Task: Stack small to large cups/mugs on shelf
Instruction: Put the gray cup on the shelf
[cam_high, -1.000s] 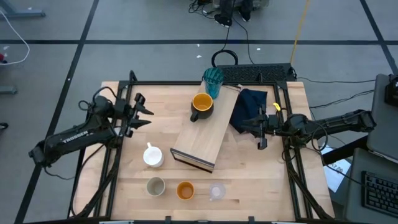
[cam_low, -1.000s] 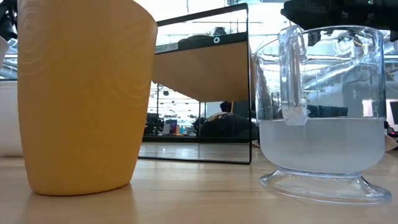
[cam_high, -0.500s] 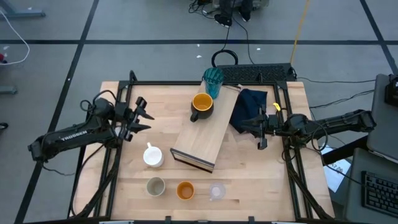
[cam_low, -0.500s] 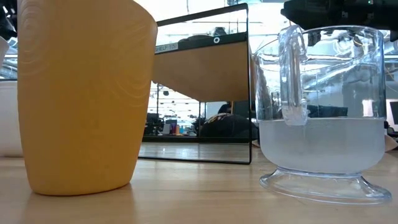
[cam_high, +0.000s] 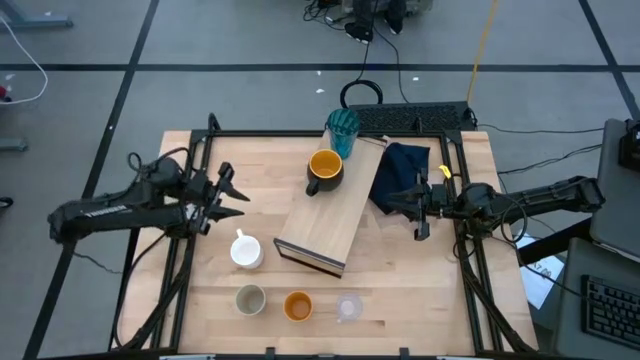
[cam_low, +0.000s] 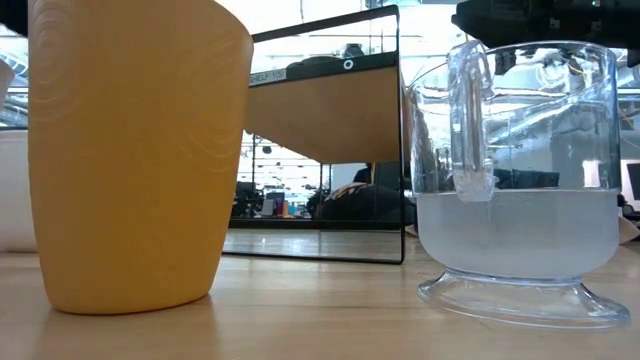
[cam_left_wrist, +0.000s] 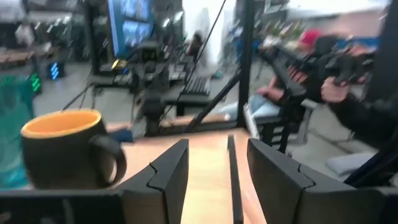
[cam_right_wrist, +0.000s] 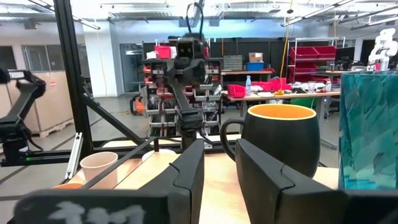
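Overhead, the shelf (cam_high: 330, 218) lies slantwise across the middle of the table (cam_high: 460, 300), its dark end edge toward the near side. At its far end sit the dark mug with yellow inside (cam_high: 324, 170) and, just beyond it, the teal ribbed tumbler (cam_high: 342, 131). The white mug (cam_high: 245, 250) stands on bare wood just beside the board's near end, while the beige cup (cam_high: 250, 298), orange cup (cam_high: 297, 305) and small clear glass (cam_high: 348, 307) line up in a row along the near edge. The left gripper (cam_high: 232, 194) hovers over the table's left side, fingers spread and empty, apart from every cup. The right gripper (cam_high: 410, 205) hangs at the right edge over a navy cloth (cam_high: 402, 172), its fingers parted by a narrow gap with nothing between them.
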